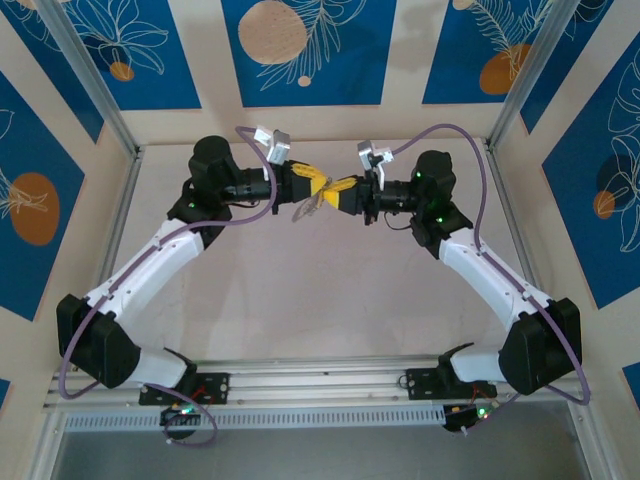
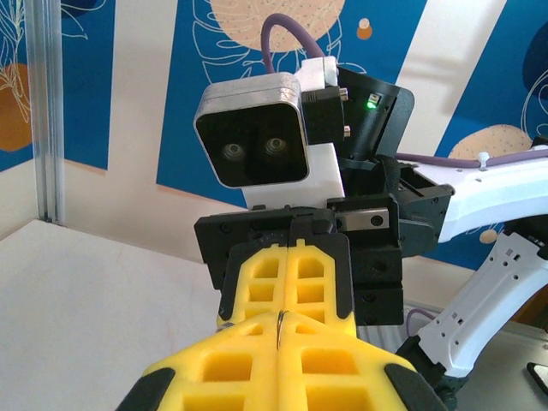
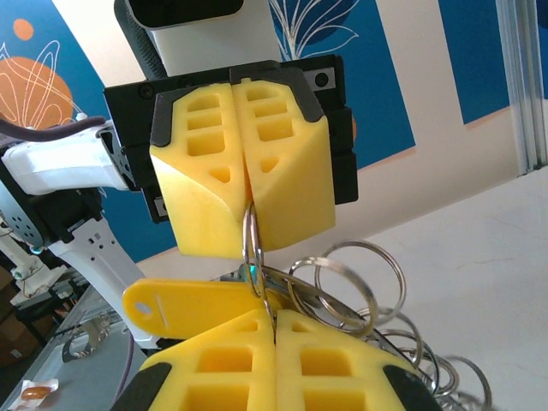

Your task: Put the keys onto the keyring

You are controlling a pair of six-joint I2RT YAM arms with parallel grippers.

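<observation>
Yellow foam fingertips meeting tip to tip in mid-air, above the far part of the pale table (image 1: pixel 300 310). On the left, the left gripper (image 1: pixel 324 186), fingers pressed flat together and pinching one arc of the keyring (image 3: pixel 250 267), a thin silvery loop standing on edge between the two tips. At that loop, a flat yellow tag (image 3: pixel 184 301) with a slot at its outer end, sticking out sideways. Beside it, a bunch of silvery split rings (image 3: pixel 364 272), overlapping and dangling below the fingers, well clear of the table. On the right, the right gripper (image 1: pixel 338 189), likewise closed tight, nipping what looks like the same loop's opposite arc in its seam. From the left wrist, a sliver of metal edge in the seam.
</observation>
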